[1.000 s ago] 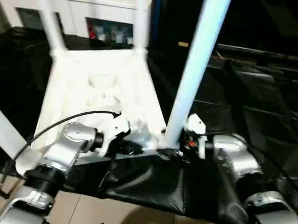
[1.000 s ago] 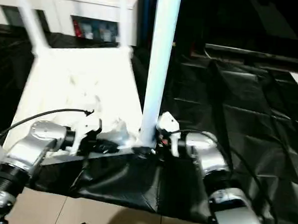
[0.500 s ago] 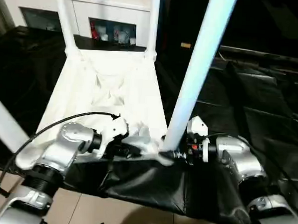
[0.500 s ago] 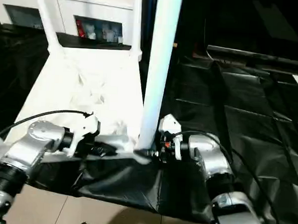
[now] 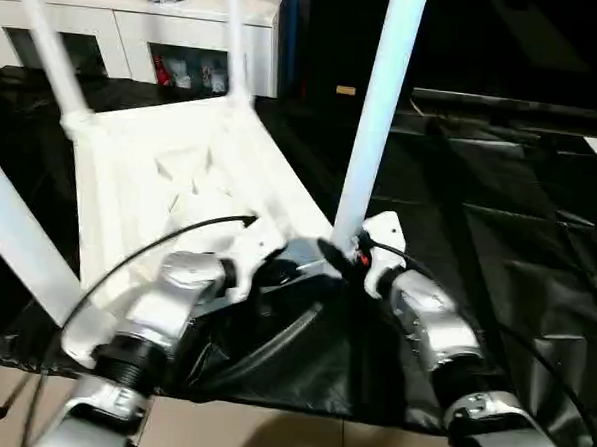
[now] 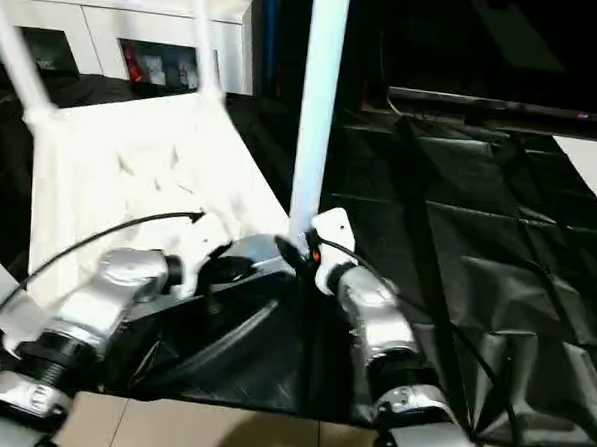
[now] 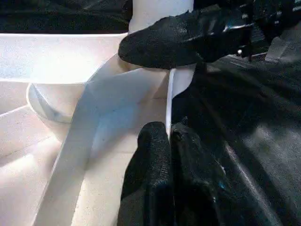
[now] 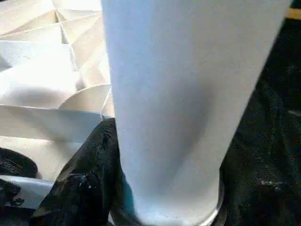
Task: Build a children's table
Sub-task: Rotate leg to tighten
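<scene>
The right gripper (image 5: 339, 258) has its two black fingers spread around the base of the near leg (image 5: 377, 117), one finger (image 7: 188, 40) lying across the tube just above its socket; it looks clasped on that leg. The left gripper (image 7: 168, 141) is pinched shut on the thin rim of the tabletop (image 5: 170, 187), just beside the same corner.

Taking that corner socket (image 7: 51, 101) as the landmark: the near leg rises straight up out of it, long axis upright, tapering away from the tabletop. The tabletop lies upside down, ribs showing, stretching away from the socket toward the white cabinet (image 5: 138, 35). Two far legs (image 5: 47, 45) stand upright at the far corners, and a fourth leg (image 5: 22, 244) stands at the near corner on the left arm's side.

The right arm is the nearer to the leg, so any pressing or twisting home probably falls to it, with the left steadying the rim. Black sheeting (image 5: 499, 224) lies flat and open beyond the socket on the right arm's side, giving room there; the cabinet bounds the far side.
</scene>
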Robot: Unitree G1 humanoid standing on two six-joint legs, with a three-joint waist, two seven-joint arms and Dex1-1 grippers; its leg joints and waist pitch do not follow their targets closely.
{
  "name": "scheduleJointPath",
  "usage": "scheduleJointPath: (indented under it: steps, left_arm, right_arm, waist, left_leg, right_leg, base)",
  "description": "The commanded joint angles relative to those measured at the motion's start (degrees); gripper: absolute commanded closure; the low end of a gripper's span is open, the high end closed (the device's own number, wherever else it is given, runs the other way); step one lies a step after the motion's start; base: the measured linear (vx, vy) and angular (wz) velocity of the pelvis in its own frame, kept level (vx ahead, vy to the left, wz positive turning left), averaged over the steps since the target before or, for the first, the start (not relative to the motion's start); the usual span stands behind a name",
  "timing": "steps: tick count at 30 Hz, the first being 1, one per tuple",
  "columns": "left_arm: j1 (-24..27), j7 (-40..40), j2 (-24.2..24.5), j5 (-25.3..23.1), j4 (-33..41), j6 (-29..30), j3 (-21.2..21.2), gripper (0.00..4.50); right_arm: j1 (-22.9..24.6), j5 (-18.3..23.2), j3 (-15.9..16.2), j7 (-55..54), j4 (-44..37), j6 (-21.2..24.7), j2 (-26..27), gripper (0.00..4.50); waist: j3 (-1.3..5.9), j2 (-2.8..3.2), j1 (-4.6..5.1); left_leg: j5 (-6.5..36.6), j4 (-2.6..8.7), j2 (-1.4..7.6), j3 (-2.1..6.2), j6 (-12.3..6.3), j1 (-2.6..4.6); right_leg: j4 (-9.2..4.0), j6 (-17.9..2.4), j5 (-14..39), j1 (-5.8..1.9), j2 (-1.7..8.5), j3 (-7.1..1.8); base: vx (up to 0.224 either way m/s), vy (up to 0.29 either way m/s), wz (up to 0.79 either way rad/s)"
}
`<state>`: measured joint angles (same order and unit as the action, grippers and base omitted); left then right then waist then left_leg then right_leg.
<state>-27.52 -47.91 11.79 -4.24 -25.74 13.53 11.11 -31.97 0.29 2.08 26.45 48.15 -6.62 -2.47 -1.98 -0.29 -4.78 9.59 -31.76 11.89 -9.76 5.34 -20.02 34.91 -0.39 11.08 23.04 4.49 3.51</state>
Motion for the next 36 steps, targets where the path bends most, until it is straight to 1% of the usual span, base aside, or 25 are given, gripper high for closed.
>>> scheduleJointPath:
  steps: [1, 3, 6, 7, 11, 12, 13, 15, 16, 17, 18, 19, 20, 22, 23, 24, 26, 27, 29, 30, 32, 34, 35, 36]
  left_arm:
    - [-0.42, 2.16, -4.13, 2.32, 1.57, -1.22, 1.26, 4.5]
    - [-0.45, 1.5, -3.44, 2.45, 1.49, -1.57, 1.21, 4.5]
    - [-0.25, -0.84, -2.05, 2.7, 1.75, -1.93, 1.31, 4.5]
    - [-0.09, -2.14, -1.41, 2.8, 2.04, -2.05, 1.51, 4.5]
    - [0.78, -8.11, 1.22, 3.79, 3.4, -2.74, 2.71, 4.5]
    - [1.18, -11.84, 3.03, 4.63, 4.11, -2.74, 3.23, 4.5]
    - [1.26, -13.44, 3.91, 4.88, 4.31, -2.78, 3.45, 4.5]
    - [1.28, -14.31, 4.41, 5.0, 4.38, -2.81, 3.57, 4.5]
    - [1.2, -15.16, 4.95, 5.06, 4.33, -2.83, 3.65, 4.5]
    - [1.03, -16.02, 5.56, 5.08, 4.1, -2.87, 3.65, 4.5]
    - [1.0, -16.16, 5.66, 5.08, 4.06, -2.88, 3.65, 4.5]
    - [0.84, -16.82, 6.12, 5.09, 3.83, -2.89, 3.62, 4.5]
    - [0.61, -18.12, 6.98, 5.12, 3.52, -2.95, 3.65, 4.5]
    - [0.16, -20.75, 8.99, 5.3, 2.93, -3.17, 3.77, 4.5]
    - [0.03, -21.6, 9.68, 5.46, 2.81, -3.19, 3.87, 4.5]
    - [-0.02, -22.52, 10.29, 5.66, 2.83, -3.05, 4.02, 4.5]
    - [-0.07, -23.27, 10.72, 5.8, 2.83, -2.93, 4.1, 4.5]
    - [-0.22, -24.31, 11.29, 5.82, 2.69, -2.87, 3.99, 4.5]
    - [-0.41, -25.13, 11.75, 5.82, 2.5, -2.78, 4.02, 4.5]
    - [-0.49, -25.37, 11.87, 5.83, 2.4, -2.78, 4.03, 4.5]
    - [-0.55, -25.51, 11.93, 5.92, 2.34, -2.83, 4.07, 4.5]
    - [-0.58, -25.41, 11.91, 6.34, 2.34, -3.03, 4.36, 4.5]
    - [-0.54, -25.06, 11.7, 6.39, 2.2, -3.29, 4.35, 4.5]
    - [-0.52, -24.71, 11.46, 6.39, 2.08, -3.45, 4.31, 4.5]
  right_arm:
    - [0.66, -1.28, 4.19, 2.65, 2.47, 0.09, 4.22, 1.2]
    - [0.63, -0.25, 3.9, 4.25, 2.16, 0.2, 3.73, 1.13]
    - [0.42, -1.17, 4.58, 5.43, 2.24, -1.08, 2.17, 0.75]
    - [0.25, -1.24, 4.77, 6.67, 2.35, -1.52, 1.47, 0.73]
    - [-0.41, -0.47, 5.11, 13.66, 2.54, -2.54, -0.7, 0.73]
    - [-0.46, 0.32, 6.11, 20.22, 1.96, -3.57, -2.27, 0.73]
    - [-0.4, 0.74, 6.66, 23.6, 1.58, -3.87, -3.09, 0.73]
    - [-0.36, 0.98, 6.98, 25.54, 1.34, -4.0, -3.57, 0.73]
    - [-0.31, 1.32, 7.28, 27.75, 1.08, -3.84, -4.13, 0.73]
    - [-0.26, 1.66, 7.63, 30.36, 0.71, -3.48, -4.84, 0.73]
    - [-0.25, 1.72, 7.69, 30.79, 0.65, -3.42, -4.96, 0.73]
    - [-0.23, 1.97, 7.95, 32.81, 0.4, -3.13, -5.5, 0.73]
    - [-0.2, 2.57, 8.25, 36.11, -0.13, -2.62, -6.35, 0.73]
    - [-0.13, 4.18, 8.62, 43.19, -1.64, -1.08, -8.1, 0.98]
    - [-0.16, 4.77, 8.76, 45.34, -1.98, -0.74, -8.65, 1.05]
    - [-0.2, 5.29, 8.97, 47.12, -2.28, 0.02, -9.12, 1.08]
    - [-0.26, 5.6, 9.17, 48.38, -2.44, 0.62, -9.45, 1.29]
    - [-0.16, 5.77, 9.63, 50.7, -3.06, 1.68, -10.01, 1.41]
    - [0.01, 5.72, 10.25, 52.53, -3.65, 2.29, -10.45, 1.58]
    - [0.09, 5.65, 10.52, 52.93, -3.83, 2.37, -10.52, 1.58]
    - [0.21, 5.72, 10.65, 53.36, -4.13, 2.67, -10.54, 1.77]
    - [0.47, 6.24, 10.48, 54.38, -4.9, 3.86, -10.42, 1.84]
    - [0.62, 6.38, 10.45, 54.63, -5.24, 4.22, -10.35, 1.87]
    - [0.77, 6.5, 10.41, 54.65, -5.49, 4.47, -10.23, 1.88]
  waist:
    - [2.61, -0.43, -0.1]
    - [2.58, -0.39, -0.07]
    - [2.58, -0.31, -0.07]
    - [2.62, -0.57, -0.09]
    - [2.64, -0.49, -0.15]
    - [2.62, -0.53, -0.18]
    - [2.71, -0.49, -0.32]
    - [2.6, -0.39, -0.25]
    - [2.64, -0.5, -0.4]
    - [2.65, -0.43, -0.48]
    - [2.6, -0.51, -0.48]
    - [2.57, -0.48, -0.52]
    - [2.56, -0.61, -0.58]
    - [2.58, -0.75, -0.87]
    - [2.6, -0.68, -1.03]
    - [2.58, -0.81, -1.27]
    - [2.57, -0.79, -1.56]
    - [2.54, -0.81, -1.65]
    - [2.54, -0.76, -1.94]
    - [2.56, -0.8, -1.95]
    - [2.61, -0.84, -2.05]
    - [2.61, -0.82, -2.01]
    - [2.63, -0.63, -2.04]
    - [2.69, -0.65, -2.02]
  left_leg:
    - [15.31, 3.41, 0.79, -0.12, -1.59, -0.29]
    - [15.42, 3.44, 0.84, -0.12, -1.77, -0.33]
    - [15.62, 3.48, 0.88, -0.09, -1.7, -0.31]
    - [15.4, 3.47, 0.9, -0.08, -1.84, -0.39]
    - [15.06, 3.33, 1.03, -0.21, -2.63, -0.3]
    - [14.78, 3.31, 1.05, -0.24, -2.86, -0.3]
    - [14.84, 3.27, 1.12, -0.2, -3.22, -0.26]
    - [14.55, 3.32, 1.18, -0.24, -3.34, -0.31]
    - [14.23, 3.26, 1.28, -0.32, -3.26, -0.06]
    - [14.28, 3.22, 1.3, -0.31, -3.23, 0.04]
    - [14.3, 3.24, 1.29, -0.27, -3.35, -0.17]
    - [14.51, 3.27, 1.32, -0.31, -3.25, -0.11]
    - [14.86, 3.25, 1.33, -0.32, -3.36, -0.09]
    - [14.48, 3.14, 1.37, -0.37, -3.62, -0.19]
    - [14.29, 3.12, 1.45, -0.38, -3.93, -0.17]
    - [13.84, 3.1, 1.48, -0.43, -3.91, -0.17]
    - [13.62, 3.12, 1.53, -0.42, -3.76, -0.08]
    - [13.62, 3.15, 1.51, -0.41, -3.68, -0.08]
    - [13.97, 3.19, 1.57, -0.4, -3.28, 0.1]
    - [13.79, 3.19, 1.55, -0.37, -3.18, 0.04]
    - [13.39, 3.17, 1.51, -0.35, -2.99, -0.04]
    - [13.3, 3.17, 1.45, -0.33, -2.87, -0.11]
    - [13.31, 3.17, 1.46, -0.3, -2.8, -0.06]
    - [13.11, 3.13, 1.46, -0.32, -2.74, -0.05]
  right_leg:
    - [-5.05, -9.12, 15.95, -2.49, 3.1, -2.36]
    - [-5.07, -9.14, 16.11, -2.5, 3.1, -2.36]
    - [-5.1, -9.04, 16.46, -2.48, 3.11, -2.35]
    - [-5.0, -9.05, 16.28, -2.56, 3.14, -2.34]
    - [-4.85, -10.24, 14.15, -2.53, 3.18, -2.38]
    - [-4.79, -10.62, 13.51, -2.56, 3.18, -2.39]
    - [-4.66, -11.0, 13.09, -2.67, 3.19, -2.31]
    - [-4.53, -11.58, 11.93, -2.63, 3.09, -2.33]
    - [-4.47, -12.13, 10.84, -2.56, 3.09, -2.35]
    - [-4.35, -12.5, 10.36, -2.53, 3.09, -2.35]
    - [-4.21, -12.79, 10.2, -2.72, 3.03, -2.27]
    - [-4.28, -12.87, 10.44, -2.69, 3.06, -2.27]
    - [-4.3, -12.87, 10.76, -2.77, 3.02, -2.22]
    - [-4.14, -12.87, 10.57, -2.86, 2.99, -2.2]
    - [-4.08, -13.0, 10.34, -2.83, 3.02, -2.2]
    - [-4.06, -13.14, 10.14, -2.75, 3.09, -2.22]
    - [-4.02, -13.39, 10.25, -2.71, 3.15, -2.21]
    - [-4.05, -13.34, 10.52, -2.72, 3.17, -2.21]
    - [-4.08, -13.16, 11.3, -2.6, 3.21, -2.26]
    - [-4.03, -13.15, 11.16, -2.68, 3.2, -2.26]
    - [-3.98, -13.07, 10.84, -2.75, 3.27, -2.26]
    - [-3.99, -12.95, 10.96, -2.8, 3.26, -2.24]
    - [-3.98, -12.98, 11.01, -2.79, 3.28, -2.23]
    - [-3.95, -13.09, 10.44, -2.79, 3.21, -2.23]
  base:
    - [0.0, 0.0, 0.0]
    - [0.0, 0.0, 0.0]
    - [0.0, 0.0, 0.0]
    - [0.0, 0.0, 0.0]
    - [0.0, 0.0, 0.0]
    - [0.0, 0.0, 0.0]
    - [0.0, 0.0, 0.0]
    - [0.0, 0.0, 0.0]
    - [0.0, 0.0, 0.0]
    - [0.0, 0.0, 0.0]
    - [0.0, 0.0, 0.0]
    - [0.0, 0.0, 0.0]
    - [0.0, 0.0, 0.0]
    - [0.0, 0.0, 0.0]
    - [0.0, 0.0, 0.0]
    - [0.0, 0.0, 0.0]
    - [0.0, 0.0, 0.0]
    - [0.0, 0.0, 0.0]
    - [0.0, 0.0, 0.0]
    - [0.0, 0.0, 0.0]
    - [0.0, 0.0, 0.0]
    - [0.0, 0.0, 0.0]
    - [0.0, 0.0, 0.0]
    - [0.0, 0.0, 0.0]
